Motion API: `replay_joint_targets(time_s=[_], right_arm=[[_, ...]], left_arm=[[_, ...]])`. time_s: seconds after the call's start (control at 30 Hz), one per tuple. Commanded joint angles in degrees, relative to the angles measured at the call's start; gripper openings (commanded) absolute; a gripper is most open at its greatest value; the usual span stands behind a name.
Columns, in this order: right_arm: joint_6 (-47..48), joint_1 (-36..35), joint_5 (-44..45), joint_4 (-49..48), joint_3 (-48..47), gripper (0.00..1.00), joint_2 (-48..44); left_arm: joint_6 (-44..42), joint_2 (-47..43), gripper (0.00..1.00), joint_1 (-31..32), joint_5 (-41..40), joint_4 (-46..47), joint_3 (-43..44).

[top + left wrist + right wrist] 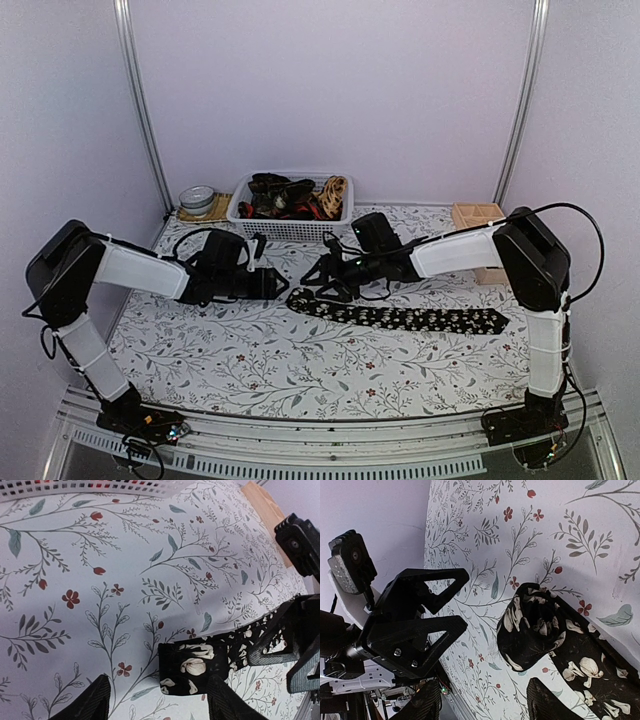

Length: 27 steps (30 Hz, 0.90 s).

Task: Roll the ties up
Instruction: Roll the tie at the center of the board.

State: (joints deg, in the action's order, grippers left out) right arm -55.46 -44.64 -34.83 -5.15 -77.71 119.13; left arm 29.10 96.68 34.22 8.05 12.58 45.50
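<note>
A black tie with pale flower specks (400,318) lies flat across the middle of the table, its wide tip to the right. Its left end is turned over into a small loose roll (195,667), also seen in the right wrist view (535,625). My left gripper (280,286) is open just left of the roll, which lies ahead of its fingertips (97,700), untouched. My right gripper (320,280) is open just above and behind the roll, its fingers (550,702) clear of the cloth. The two grippers face each other closely.
A white basket (290,228) at the back holds several more ties, dark, red and tan. A stack of round bowls on a mat (198,200) stands to its left, a wooden box (478,215) at the back right. Metal posts stand at both back corners.
</note>
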Motion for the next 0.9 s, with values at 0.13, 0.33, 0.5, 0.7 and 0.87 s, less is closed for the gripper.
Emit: replay_joint_targets(time_s=[0.13, 0.33, 0.5, 0.7, 0.87], right_arm=[[-2.1, -0.5, 1.0, -1.0, -1.7, 0.57, 3.9], [-2.2, -0.4, 1.3, -0.4, -3.7, 0.56, 6.4], [-2.4, -0.5, 1.4, -0.5, -4.4, 0.56, 7.8], [-2.4, -0.5, 1.5, -0.4, -4.2, 0.55, 8.4], [-2.2, -0.4, 1.3, -0.2, -4.2, 0.53, 8.9]], left_arm=[[2.5, 3.2, 0.63, -0.9, 6.4, 7.4, -1.4], [2.7, 4.3, 0.59, -0.9, 7.1, 8.4, -1.5], [3.0, 5.6, 0.58, -1.0, 7.5, 9.2, -1.6], [3.4, 7.1, 0.54, -1.2, 8.5, 10.7, -1.7], [4.3, 8.5, 0.51, -1.3, 10.1, 12.3, -1.7]])
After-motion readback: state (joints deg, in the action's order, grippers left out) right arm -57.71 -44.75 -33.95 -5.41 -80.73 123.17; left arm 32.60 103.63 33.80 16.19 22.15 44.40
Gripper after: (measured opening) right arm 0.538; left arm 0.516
